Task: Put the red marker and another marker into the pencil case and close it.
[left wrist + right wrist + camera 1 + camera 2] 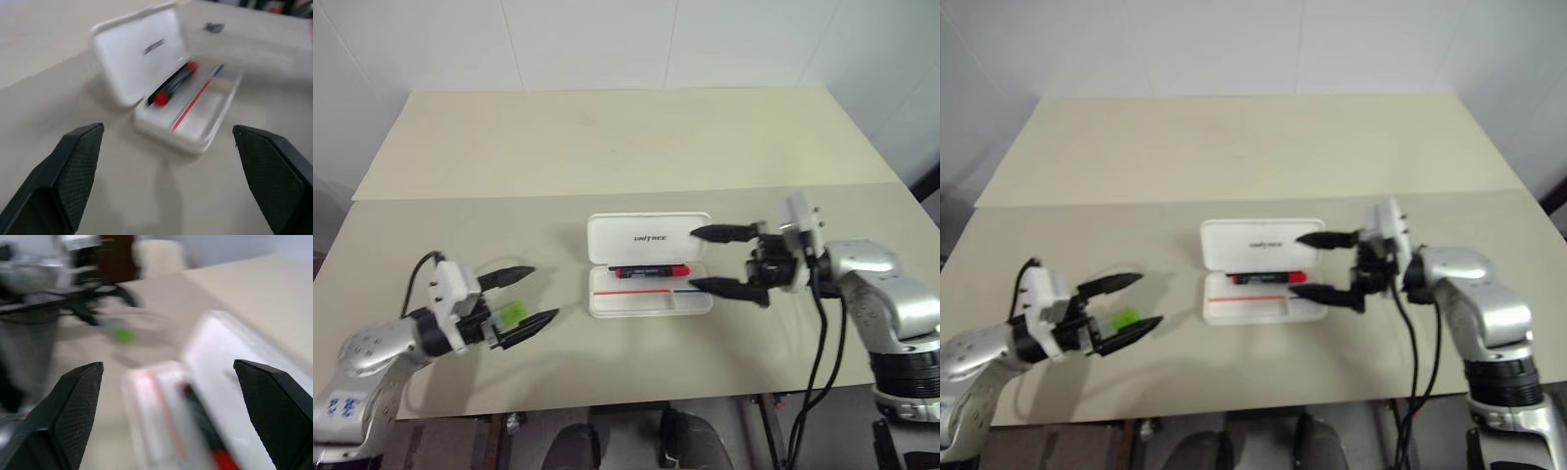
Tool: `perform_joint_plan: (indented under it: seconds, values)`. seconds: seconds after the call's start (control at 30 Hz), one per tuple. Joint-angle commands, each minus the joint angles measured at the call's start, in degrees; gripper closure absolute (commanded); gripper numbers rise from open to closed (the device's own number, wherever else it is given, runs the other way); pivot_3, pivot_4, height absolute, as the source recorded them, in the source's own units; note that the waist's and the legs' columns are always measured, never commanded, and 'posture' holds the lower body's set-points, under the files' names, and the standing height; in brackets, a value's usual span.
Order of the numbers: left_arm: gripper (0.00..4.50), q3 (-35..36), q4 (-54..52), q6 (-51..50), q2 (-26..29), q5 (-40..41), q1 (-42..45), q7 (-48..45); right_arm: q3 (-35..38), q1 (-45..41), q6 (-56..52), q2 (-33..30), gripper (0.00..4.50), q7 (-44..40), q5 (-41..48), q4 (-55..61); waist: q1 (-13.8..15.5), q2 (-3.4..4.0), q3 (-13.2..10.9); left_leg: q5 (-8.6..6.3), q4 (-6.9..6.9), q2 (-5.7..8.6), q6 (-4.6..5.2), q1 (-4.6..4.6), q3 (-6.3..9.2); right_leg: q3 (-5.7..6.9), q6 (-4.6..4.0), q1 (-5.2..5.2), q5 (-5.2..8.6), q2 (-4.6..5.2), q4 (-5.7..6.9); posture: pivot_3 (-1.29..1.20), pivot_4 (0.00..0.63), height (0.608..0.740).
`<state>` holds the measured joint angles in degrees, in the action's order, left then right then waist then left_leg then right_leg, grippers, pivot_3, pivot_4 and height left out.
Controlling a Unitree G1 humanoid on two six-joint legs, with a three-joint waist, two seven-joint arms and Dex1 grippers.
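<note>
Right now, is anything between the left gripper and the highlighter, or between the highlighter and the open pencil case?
Nothing visible. The open left gripper is above the green-capped highlighter lying on the table; bare tabletop runs to the open pencil case, where the red marker already lies.

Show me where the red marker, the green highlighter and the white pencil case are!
red marker [649, 270], left eye view, middle of its black barrel.
green highlighter [513, 312], left eye view, its lime-green cap.
pencil case [648, 237], left eye view, its open lid.

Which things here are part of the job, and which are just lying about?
Job: pencil case, open; red marker inside it; green-capped marker on the table beneath the open left tool.
Lying about: nothing besides the table.
</note>
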<state>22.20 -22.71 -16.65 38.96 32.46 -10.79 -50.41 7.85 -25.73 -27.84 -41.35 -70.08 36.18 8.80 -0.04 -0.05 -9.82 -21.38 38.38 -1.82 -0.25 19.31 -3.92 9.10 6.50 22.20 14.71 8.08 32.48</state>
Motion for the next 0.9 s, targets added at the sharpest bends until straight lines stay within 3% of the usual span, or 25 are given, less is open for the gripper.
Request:
perform_joint_plan:
  seconds: [0.03, 0.17, 0.37, 0.63, 0.9]
  values:
    - [0.00, 5.5, -1.1, 3.6, -0.2, -0.9, -3.6, 0.1, 3.2, -0.6, 4.5, -1.6, 0.01, 0.4, -1.9, -3.6, 0.0, -0.08, 0.1, 0.00, 0.00, 0.00, 0.00, -0.01, -0.08, 0.01, -0.04, 0.00, 0.02, -0.01, 0.01, 0.00, 0.150, 0.740]
    - [0.00, 10.2, 2.5, 7.4, 0.7, -2.4, -10.1, -3.3, 2.7, -2.6, 9.0, -1.7, 0.01, 0.1, -4.7, -8.3, 0.0, -0.10, 0.1, 0.00, 0.02, -0.03, 0.00, -0.01, -0.18, -0.02, -0.09, 0.06, 0.05, -0.01, 0.03, 0.00, 0.150, 0.740]
    - [0.00, 11.5, 9.9, 11.5, 3.2, -4.1, -13.7, -9.7, 0.8, -3.4, 9.7, -0.7, 0.01, 0.1, -5.1, -7.9, 0.1, -0.15, 0.1, 0.00, -0.01, -0.05, 0.01, 0.05, -0.33, -0.03, -0.10, 0.23, 0.05, 0.01, 0.14, 0.00, 0.150, 0.740]
    - [0.00, 7.8, 24.9, 17.5, 7.4, -8.6, -6.2, -13.3, -0.1, -3.1, 9.7, -1.0, 0.01, -0.1, -4.9, -6.7, 0.2, -0.19, 0.1, -0.04, -0.08, -0.06, 0.07, 0.02, -0.36, 0.02, -0.16, 0.31, 0.09, 0.05, 0.31, 0.00, 0.150, 0.740]
    - [0.00, 1.8, 31.4, 18.8, 7.2, -10.6, 1.0, -14.3, 0.5, -1.5, 9.9, -3.0, 0.01, -3.2, -4.0, -5.5, -0.1, -0.19, 0.1, -0.14, -0.09, -0.06, 0.08, -0.06, -0.54, 0.08, -0.16, 0.37, 0.08, 0.08, 0.46, 0.00, 0.150, 0.740]
